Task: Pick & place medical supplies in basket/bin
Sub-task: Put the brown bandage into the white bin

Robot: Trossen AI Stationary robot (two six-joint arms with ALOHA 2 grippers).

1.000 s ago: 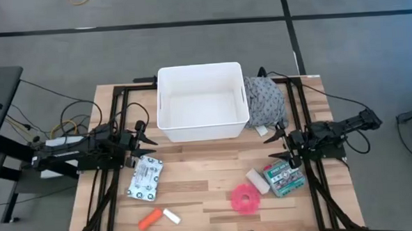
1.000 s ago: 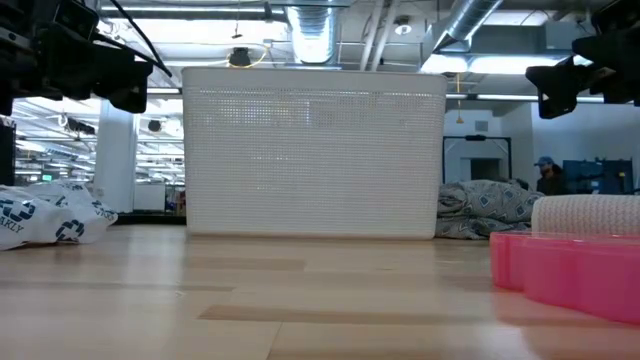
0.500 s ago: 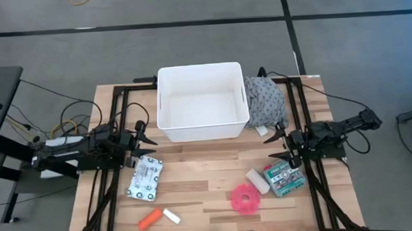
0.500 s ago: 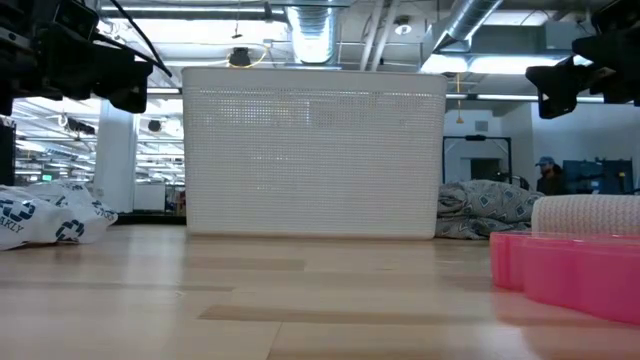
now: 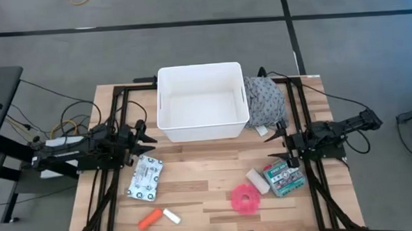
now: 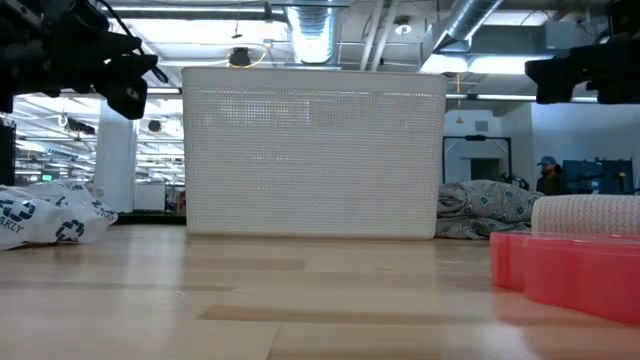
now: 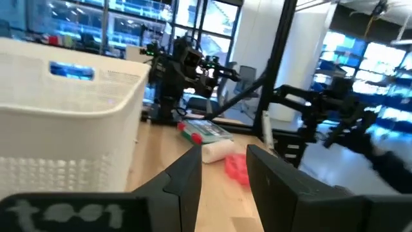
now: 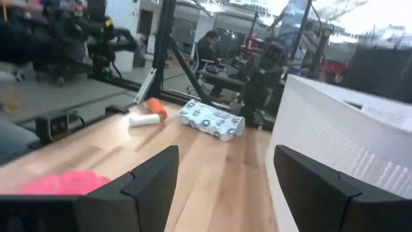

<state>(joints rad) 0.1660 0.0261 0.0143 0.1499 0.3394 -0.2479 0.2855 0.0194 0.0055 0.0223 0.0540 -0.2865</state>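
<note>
Wooden slatted surface (image 5: 202, 182) carries every supply outside my empty white plastic tub (image 5: 201, 102); left gripper (image 5: 138, 132) has just shifted (fingers parted, empty), right gripper (image 5: 280, 144) spread wide, so picking is only beginning.

The left gripper (image 7: 222, 171) held nothing, its dark fingers (image 7: 183, 183) parted. Beside it rose the white tub (image 7: 71, 116); ahead lay a beige roll (image 7: 219, 151), pink tape roll (image 7: 237, 167) and green-white box (image 7: 203, 132).

One tub (image 5: 200, 102), one cloth (image 5: 266, 100) — six small supplies (image 5: 145, 179), two grippers (image 5: 139, 141).
</note>
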